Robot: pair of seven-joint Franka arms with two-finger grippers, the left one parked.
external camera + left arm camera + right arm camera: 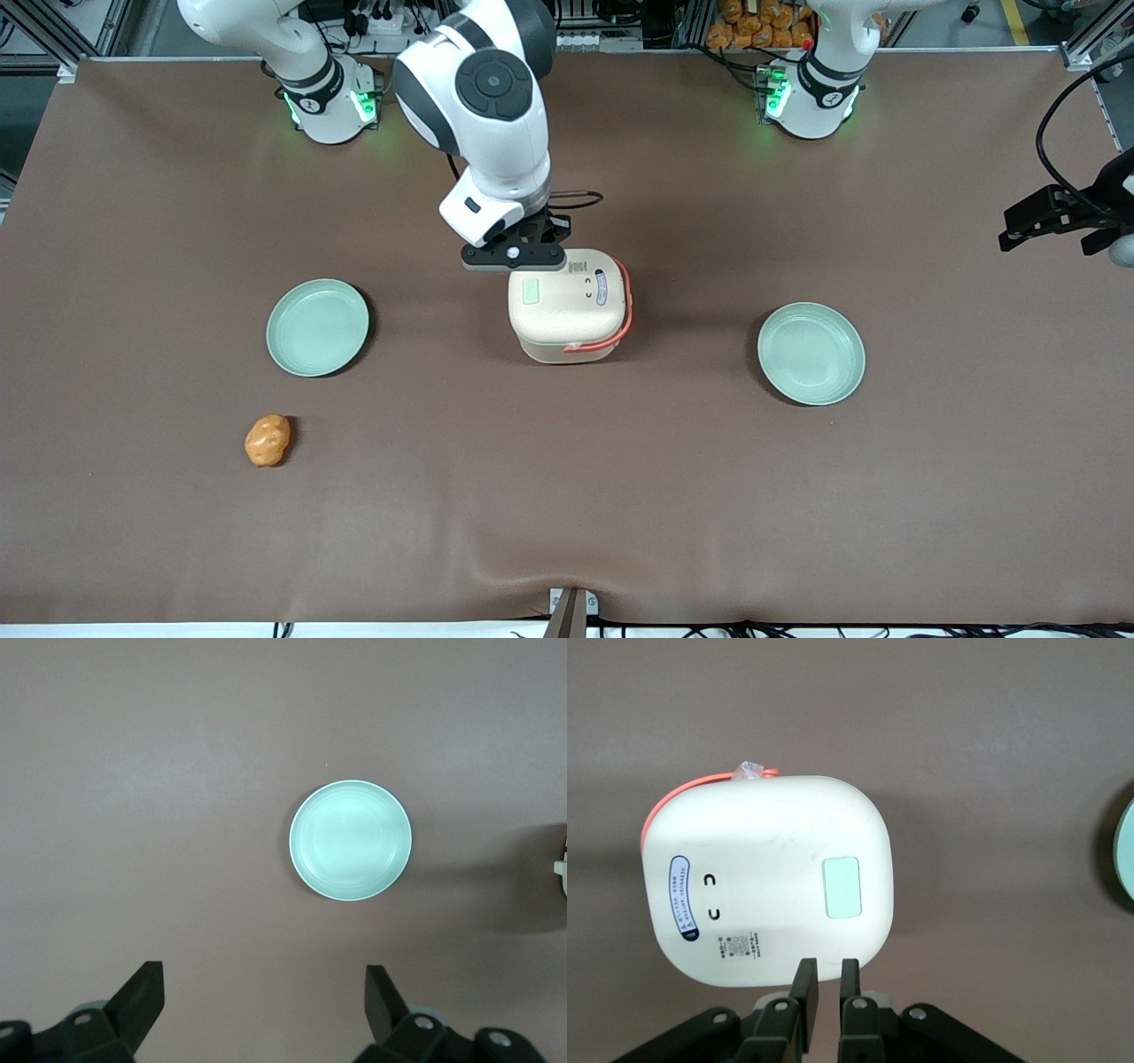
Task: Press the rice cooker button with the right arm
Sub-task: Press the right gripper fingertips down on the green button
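The gripper (825,979), jaws nearly closed and empty, is hovering above the rice cooker (569,306)'s far edge; descending here risks missing the button (842,888).

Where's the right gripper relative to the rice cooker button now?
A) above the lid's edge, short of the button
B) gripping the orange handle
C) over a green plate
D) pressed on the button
A: the wrist view shows the gripper, fingers nearly closed, over the rim of the rice cooker, with the button uncovered and untouched.
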